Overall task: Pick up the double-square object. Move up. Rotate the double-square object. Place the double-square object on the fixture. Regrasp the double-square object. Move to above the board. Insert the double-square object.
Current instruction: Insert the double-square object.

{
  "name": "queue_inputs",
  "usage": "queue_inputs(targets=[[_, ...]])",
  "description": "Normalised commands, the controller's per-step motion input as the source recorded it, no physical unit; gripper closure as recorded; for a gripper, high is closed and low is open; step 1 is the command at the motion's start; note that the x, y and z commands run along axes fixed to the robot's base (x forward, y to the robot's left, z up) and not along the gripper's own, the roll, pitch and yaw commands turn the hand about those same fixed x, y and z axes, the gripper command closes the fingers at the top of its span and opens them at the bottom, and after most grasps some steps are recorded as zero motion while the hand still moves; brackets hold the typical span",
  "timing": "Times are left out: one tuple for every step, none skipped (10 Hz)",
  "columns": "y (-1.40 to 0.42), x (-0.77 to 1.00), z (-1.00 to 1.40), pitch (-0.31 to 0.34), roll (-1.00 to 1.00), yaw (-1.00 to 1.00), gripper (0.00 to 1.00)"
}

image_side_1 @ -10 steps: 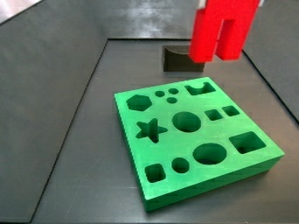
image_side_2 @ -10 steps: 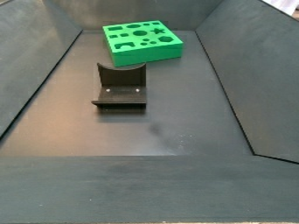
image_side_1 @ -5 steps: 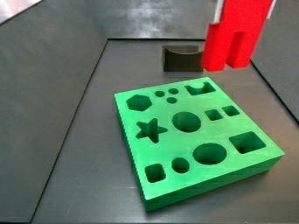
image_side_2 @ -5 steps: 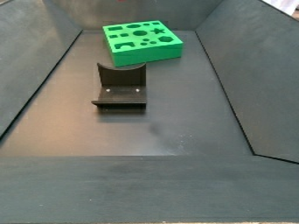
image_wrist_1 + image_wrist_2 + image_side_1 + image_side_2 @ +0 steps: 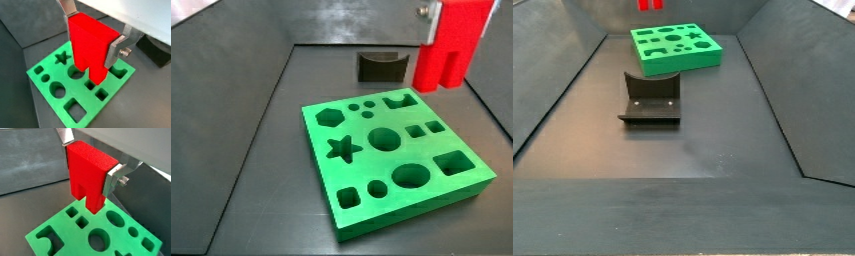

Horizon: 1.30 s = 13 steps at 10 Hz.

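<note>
The double-square object (image 5: 90, 45) is a bright red block with a notch at its lower end. It hangs upright, with my gripper (image 5: 92, 32) shut on it, a silver finger on each side. In both wrist views it is above the green board (image 5: 85, 100) (image 5: 72, 230) and clear of it. A side view shows the double-square object (image 5: 452, 50) high over the board's (image 5: 418, 212) far right side. Another side view catches only the double-square object's tip (image 5: 649, 5), beyond the board (image 5: 680, 63). The dark fixture (image 5: 381, 67) (image 5: 649, 100) stands bare.
Sloping dark walls close in the bin floor on all sides. The board lies tilted at an angle to the walls, and its top holds several cut-outs: star, hexagon, circles, squares, ovals.
The gripper has carried the red block to the right, away from the fixture and toward the board. The block's tip now shows at the top edge of a side view.
</note>
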Motion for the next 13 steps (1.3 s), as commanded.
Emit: queue_inputs(targets=[[0.00,0.72,-0.45,-0.091,0.15,0.00,1.00],[0.00,0.56,-0.47,-0.116,0.20,0.00,1.00],[0.00,0.50,-0.47,-0.109,0.21,0.00,1.00],[0.00,0.32,-0.47,-0.123,0.22,0.00,1.00],[0.00,0.37,-0.50,-0.126,0.18,0.00,1.00],[0.00,0.08,-0.21,-0.119,0.02,0.05,1.00],[0.00,-0.03,-0.06,0.000,0.00,0.00,1.00],[0.00,-0.15,-0.53,0.026,0.31,-0.04,1.00],[0.00,-0.07,-0.62,0.000,0.33,-0.04,1.00],[0.00,0.00,-0.61,0.000,0.29,-0.04,1.00],[0.00,0.00,-0.53,0.000,0.23,-0.05,1.00],[0.00,0.00,-0.55,0.000,0.25,-0.01,1.00],[0.00,-0.05,-0.63,0.000,0.29,0.00,1.00]])
